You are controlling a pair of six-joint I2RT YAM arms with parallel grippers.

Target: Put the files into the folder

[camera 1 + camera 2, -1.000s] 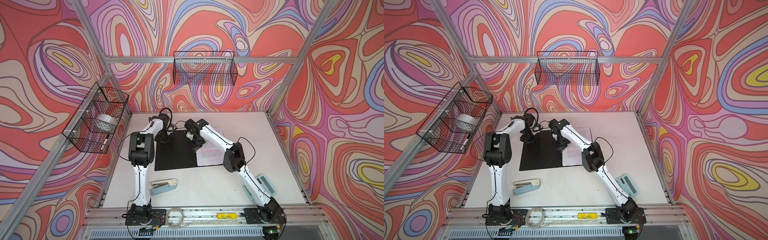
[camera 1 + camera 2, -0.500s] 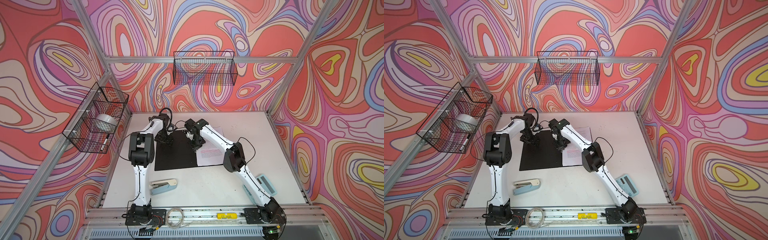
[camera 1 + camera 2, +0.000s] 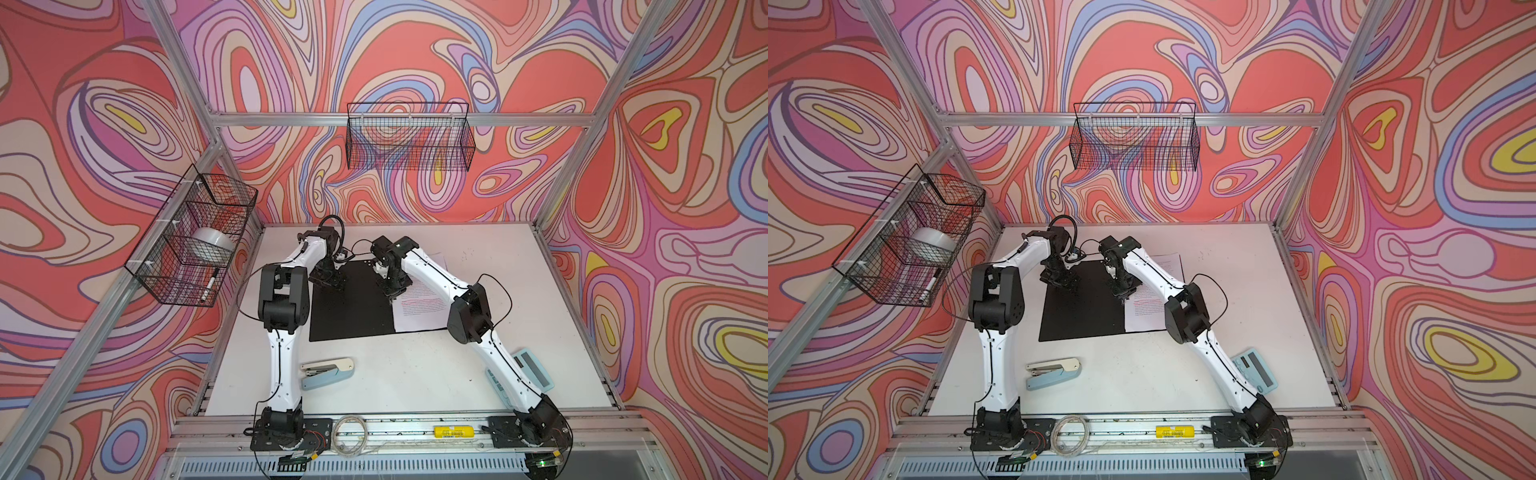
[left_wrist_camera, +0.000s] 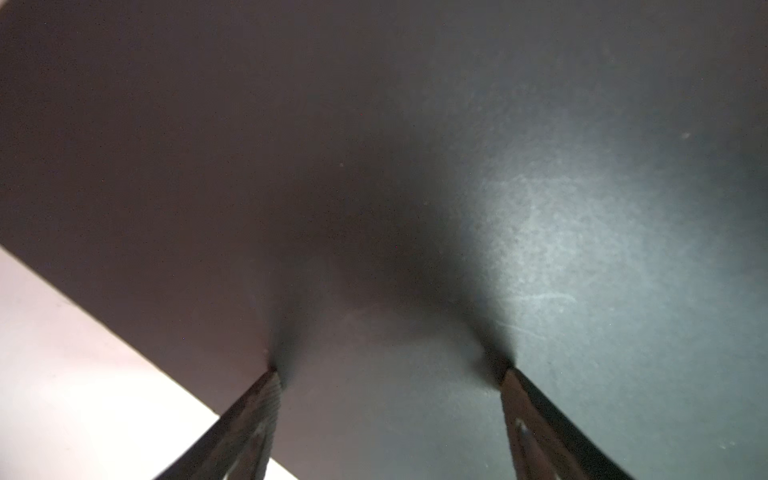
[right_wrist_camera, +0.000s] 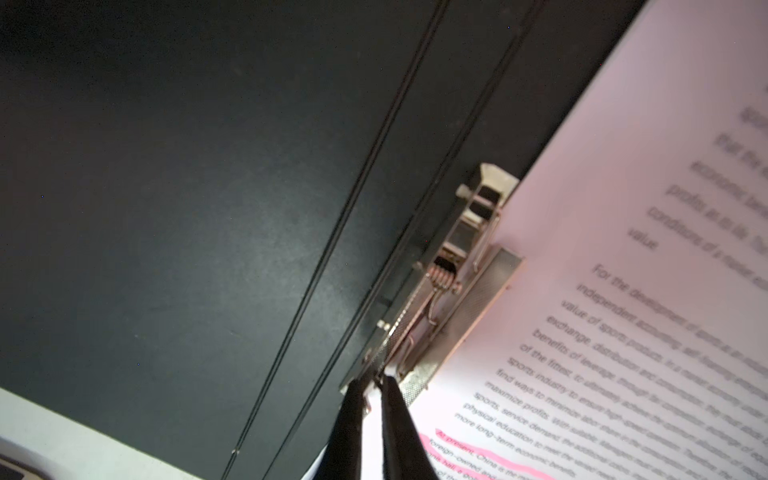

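Observation:
The folder [image 3: 353,307] [image 3: 1084,311] lies open on the table, black inside up. The files [image 3: 419,307] [image 3: 1148,309], white sheets with pink-highlighted text, lie on its right half, their edge under the metal clip [image 5: 453,299]. My left gripper [image 3: 328,282] [image 4: 390,370] is open, both fingertips [image 4: 272,376] pressing on the bare black left cover [image 4: 374,166] near its far left corner. My right gripper [image 3: 390,296] [image 5: 373,379] is all but shut, with only a slit between its fingers. Its tips touch the near end of the clip beside the files [image 5: 602,332]. I see nothing held between them.
A light blue stapler [image 3: 328,372] lies near the table's front, left of centre. A blue calculator [image 3: 534,370] sits at the front right, partly under the right arm. Wire baskets hang on the back wall [image 3: 409,137] and the left wall [image 3: 195,237], the left one holding a tape roll.

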